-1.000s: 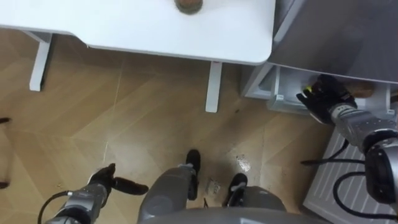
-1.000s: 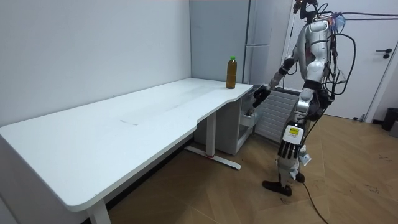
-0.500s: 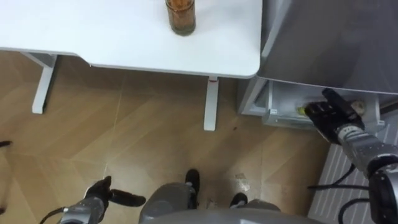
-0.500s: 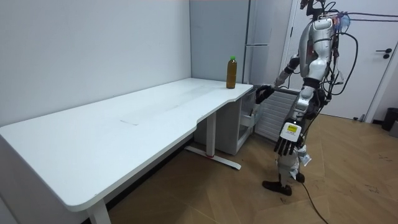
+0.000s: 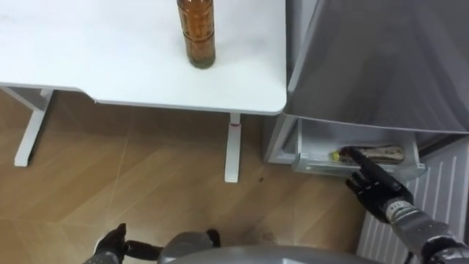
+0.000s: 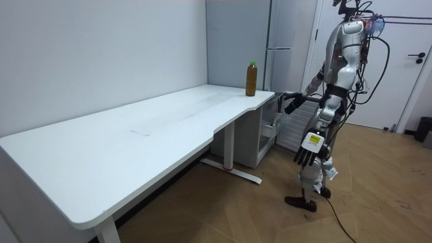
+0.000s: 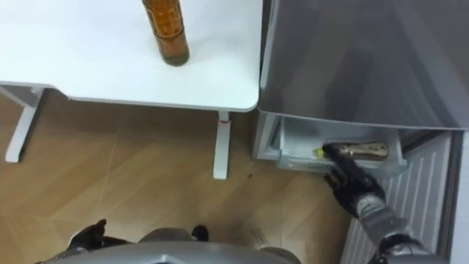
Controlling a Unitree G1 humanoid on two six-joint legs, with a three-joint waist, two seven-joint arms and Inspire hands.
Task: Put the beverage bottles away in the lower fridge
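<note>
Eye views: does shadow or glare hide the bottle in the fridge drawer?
Left eye view: drawer sits in shade beneath the fridge, lying bottle readable, no glare. Right eye view: same, right hand overlaps its cap end.

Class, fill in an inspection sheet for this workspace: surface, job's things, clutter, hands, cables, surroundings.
Surface: white table, bare apart from one bottle.
Job's things: brown drink bottle upright near the table corner beside the grey fridge; second bottle lying in the open lower drawer.
Clutter: nothing seen.
Hands: right hand with fingers straight, drawing back from the drawer; left hand hangs low at the robot's side, relaxed.
Cables: black ones at the robot's back and trailing on the floor.
Surroundings: wooden floor.
</note>
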